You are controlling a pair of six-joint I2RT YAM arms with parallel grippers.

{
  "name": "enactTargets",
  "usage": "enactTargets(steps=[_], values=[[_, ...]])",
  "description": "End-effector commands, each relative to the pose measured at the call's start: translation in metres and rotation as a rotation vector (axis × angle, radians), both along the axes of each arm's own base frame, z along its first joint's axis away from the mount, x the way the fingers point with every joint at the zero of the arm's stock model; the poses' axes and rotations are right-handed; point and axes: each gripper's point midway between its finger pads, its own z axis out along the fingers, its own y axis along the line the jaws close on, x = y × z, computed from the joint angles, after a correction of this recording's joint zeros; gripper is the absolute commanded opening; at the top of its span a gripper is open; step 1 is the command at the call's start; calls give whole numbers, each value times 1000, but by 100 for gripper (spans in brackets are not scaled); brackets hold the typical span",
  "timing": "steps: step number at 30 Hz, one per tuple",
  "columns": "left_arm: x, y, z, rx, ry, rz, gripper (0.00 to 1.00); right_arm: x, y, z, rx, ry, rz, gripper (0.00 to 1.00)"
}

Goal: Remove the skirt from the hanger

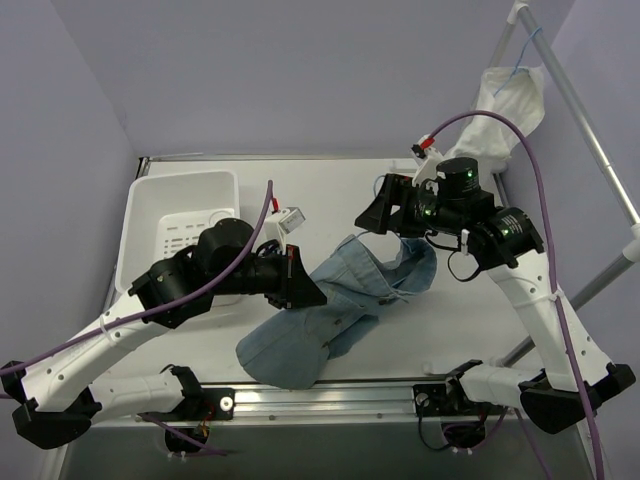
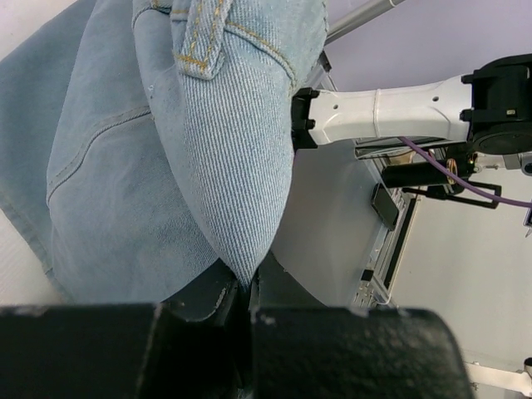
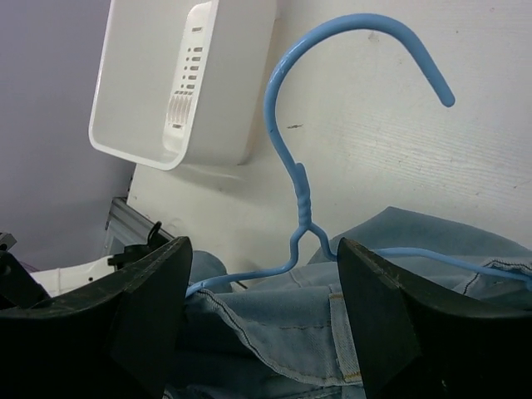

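Note:
A light blue denim skirt (image 1: pixel 335 310) lies crumpled on the white table (image 1: pixel 330 190). My left gripper (image 1: pixel 303 287) is shut on a fold of the skirt (image 2: pixel 166 166); its jaws pinch the cloth at their tips (image 2: pixel 246 287). My right gripper (image 1: pixel 383 213) is open over the skirt's waistband. In the right wrist view the blue wire hanger (image 3: pixel 291 166) lies between the open fingers (image 3: pixel 141 316), its hook pointing away over the table and its shoulders still inside the waistband (image 3: pixel 316 332). The hanger is partly hidden in the top view.
A white plastic basket (image 1: pixel 180 225) stands at the table's left and shows in the right wrist view (image 3: pixel 166 83). A metal rack pole (image 1: pixel 590 130) with a white bag (image 1: pixel 510 95) hanging on it stands at the right. The right arm (image 2: pixel 391 112) crosses the left wrist view.

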Motion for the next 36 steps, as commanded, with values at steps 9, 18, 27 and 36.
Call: enactTargets(steps=[9, 18, 27, 36], values=[[-10, 14, 57, -155, -129, -11, 2, -12, -43, 3, -121, -38, -161, 69], [-17, 31, 58, -145, -125, -9, 2, -31, -63, 3, -159, -57, -196, 71], [-22, 48, 76, -172, -134, 1, 2, -28, -79, -16, -266, -36, -232, 71], [-24, 46, 78, -180, -121, -14, 2, -20, -54, 18, -128, -116, -169, 68]])
